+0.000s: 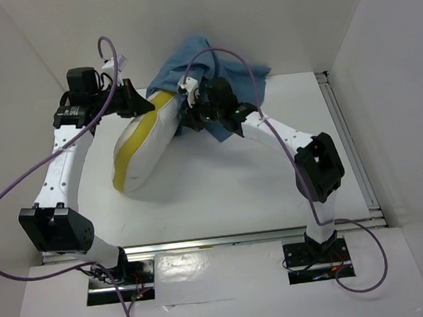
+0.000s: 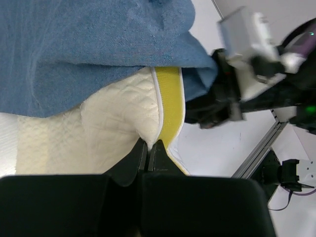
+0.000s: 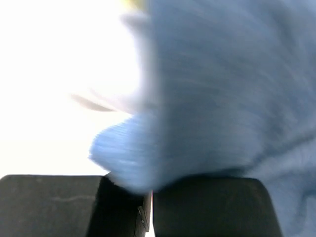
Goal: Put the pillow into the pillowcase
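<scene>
**Pillow partly covered by the pillowcase, both grippers clamped**

The white table (image 1: pixel 236 186) is seen from above, with both arms reaching over it towards the far side. The pillowcase (image 1: pixel 181 61) is bunched in a blue heap at the far edge of the table, against the back wall. From the left wrist view, its cloth (image 2: pixel 89 49) is draped over the upper part of the pillow (image 2: pixel 118 118).

The pillow (image 1: pixel 142 150) is laid slantwise. Its near end rests on the table towards the left arm, and its far end is tucked under the edge of the pillowcase. A broad yellow band is shown along its upturned side, bordered by white piping.

The left gripper (image 1: pixel 146 105) is held at the left side of the pillow's far end. In its own camera the left gripper (image 2: pixel 149 148) is seen pressed together on the pillow's seam, where the cream fabric is puckered beside the yellow band.

The right gripper (image 1: pixel 191 114) is placed just across the pillow from the left one, at the pillowcase's lower edge. Its wrist view is blurred. The right gripper (image 3: pixel 150 197) is shown drawn together, with a fold of the pillowcase (image 3: pixel 222 98) caught at its tips.

Purple cables (image 1: pixel 21 190) are looped from both arms.
</scene>
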Motion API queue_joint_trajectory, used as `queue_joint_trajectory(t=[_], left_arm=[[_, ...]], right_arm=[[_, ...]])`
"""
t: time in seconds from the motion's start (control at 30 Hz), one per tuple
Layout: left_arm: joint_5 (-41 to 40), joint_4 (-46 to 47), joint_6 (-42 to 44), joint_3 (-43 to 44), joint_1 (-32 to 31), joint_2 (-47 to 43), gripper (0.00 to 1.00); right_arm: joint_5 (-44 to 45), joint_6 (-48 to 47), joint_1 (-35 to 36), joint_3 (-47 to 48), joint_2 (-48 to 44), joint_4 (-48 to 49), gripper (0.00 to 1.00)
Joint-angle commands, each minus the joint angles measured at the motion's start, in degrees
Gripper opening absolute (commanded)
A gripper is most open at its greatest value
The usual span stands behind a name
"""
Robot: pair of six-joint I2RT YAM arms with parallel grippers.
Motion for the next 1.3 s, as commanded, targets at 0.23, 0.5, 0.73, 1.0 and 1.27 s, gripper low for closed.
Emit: queue_joint_trajectory(t=[0.23,0.5,0.73,1.0,1.27], left_arm=[[-2.41,7.67,-2.33,1.18,-0.22,-3.44,0.0],[-2.95,8.28,-3.38,1.11,-0.22,-3.44,0.0],[-2.33,8.81,-4.71,-0.13,-0.75,-3.96,0.0],[-1.19,9.95,-5.94,-2.86,-1.88,-3.96,0.0],[-0.49,10.48,-6.46,-0.48,-2.5,-1.07,0.0]], right_arm=[[-26.83,1.19,8.3,16.58,-12.59,-19.79,0.0],[-28.34,3.29,9.61,15.92,-11.18,-19.55,0.0],[-28.34,7.96,11.11,18.63,-7.23,-15.85,0.0],[-26.57,14.11,11.73,32.67,0.41,-9.78,0.0],[-25.1,16.84,11.73,34.82,1.13,-6.71,0.11]])
